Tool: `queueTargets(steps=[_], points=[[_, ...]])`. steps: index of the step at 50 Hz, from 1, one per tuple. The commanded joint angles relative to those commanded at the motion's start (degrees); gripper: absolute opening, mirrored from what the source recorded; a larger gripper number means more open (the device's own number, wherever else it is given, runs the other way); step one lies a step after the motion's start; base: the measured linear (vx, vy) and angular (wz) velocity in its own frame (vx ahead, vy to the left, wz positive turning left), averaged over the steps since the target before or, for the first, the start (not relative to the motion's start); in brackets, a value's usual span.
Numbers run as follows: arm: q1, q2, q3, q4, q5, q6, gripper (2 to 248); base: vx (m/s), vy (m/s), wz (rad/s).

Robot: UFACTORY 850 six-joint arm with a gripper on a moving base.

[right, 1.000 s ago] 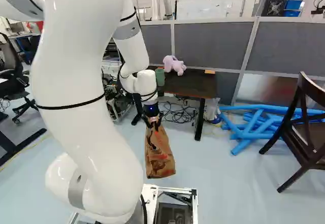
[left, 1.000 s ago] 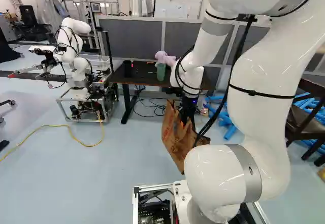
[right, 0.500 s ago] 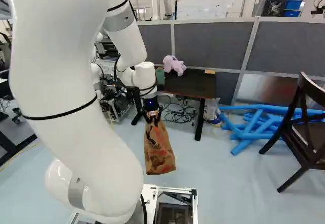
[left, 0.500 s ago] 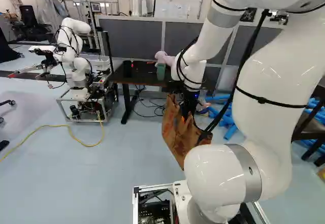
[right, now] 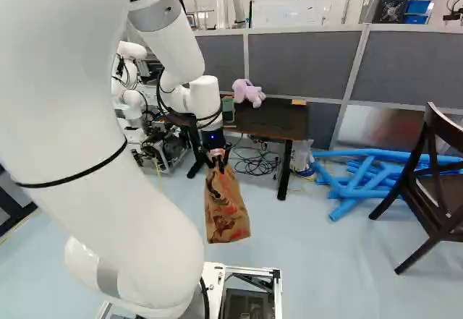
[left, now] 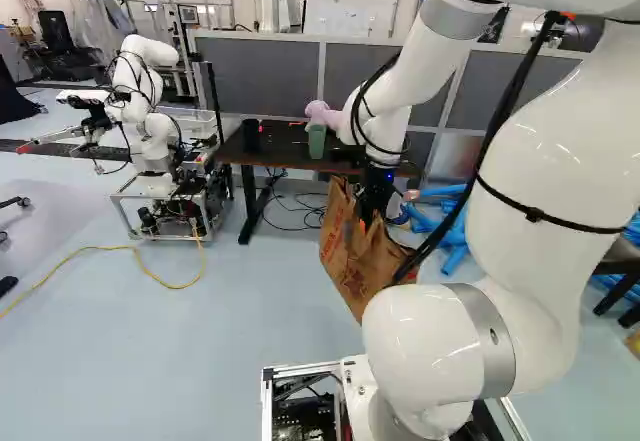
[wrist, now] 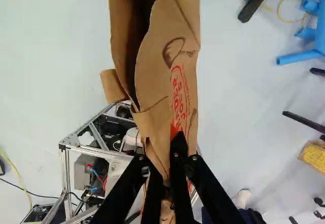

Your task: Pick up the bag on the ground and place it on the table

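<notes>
one bag (right: 226,210) hangs pinched in our gripper (right: 217,163), at six o'clock beneath it, and too little lift could make us snag it on the table (right: 278,120), towards one o'clock.

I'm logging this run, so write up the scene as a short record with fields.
gripper: shut on the bag, gripper
bag: brown paper bag, red print, hanging on the near side of the table, seemingly off the floor
table: dark top, ahead of the arm
on table: lilac plush toy, green container
floor right of table: blue tubes, wooden chair
step left: bag onto table
</notes>
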State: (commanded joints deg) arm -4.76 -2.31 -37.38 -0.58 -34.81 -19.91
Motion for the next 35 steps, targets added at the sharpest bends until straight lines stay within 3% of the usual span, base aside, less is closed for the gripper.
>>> queueTargets(steps=[35], points=[[-0.2,5.8,-2.4,0.0,-7.9,0.0,21,0.000,0.000,0.000]])
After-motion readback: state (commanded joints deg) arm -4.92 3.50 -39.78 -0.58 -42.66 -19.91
